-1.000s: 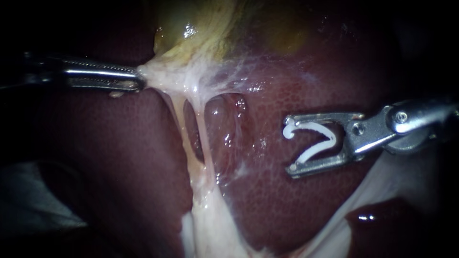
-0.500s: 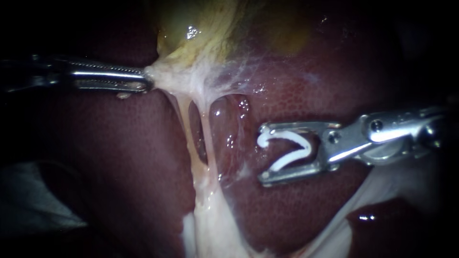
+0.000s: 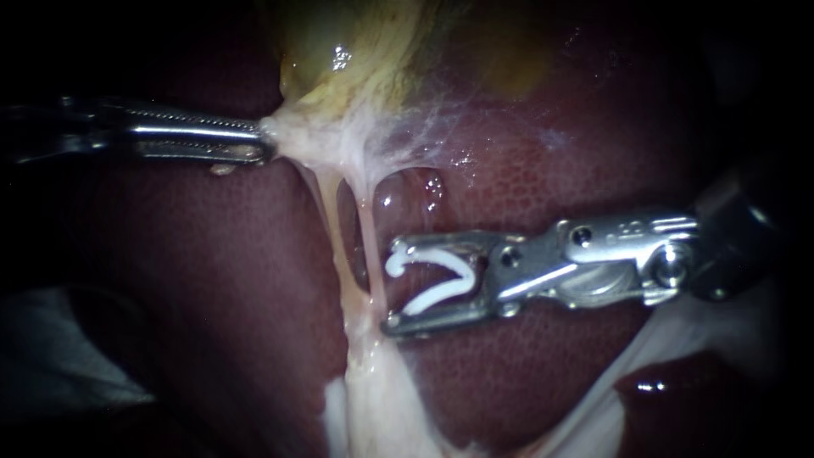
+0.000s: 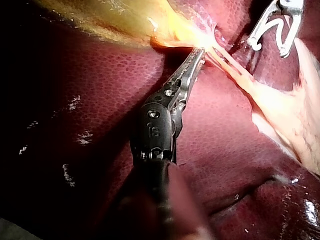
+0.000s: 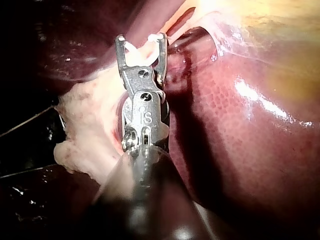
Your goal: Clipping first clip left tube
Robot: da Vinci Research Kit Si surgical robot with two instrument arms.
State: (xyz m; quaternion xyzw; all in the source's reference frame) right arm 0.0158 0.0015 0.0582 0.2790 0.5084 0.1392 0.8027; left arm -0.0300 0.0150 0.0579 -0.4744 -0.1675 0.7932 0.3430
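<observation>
Your right tool (image 3: pixel 393 287) carries the open clip (image 3: pixel 432 276) between widely spread jaws. The jaw tips sit just beside the right tube (image 3: pixel 370 246), short of the left tube (image 3: pixel 326 216). Advance until only the left tube lies inside the clip, then close. Beyond the left tube, your left tool (image 3: pixel 264 142) pinches pale tissue (image 3: pixel 314 140) below the gallbladder (image 3: pixel 339 51); maintain that tension.
</observation>
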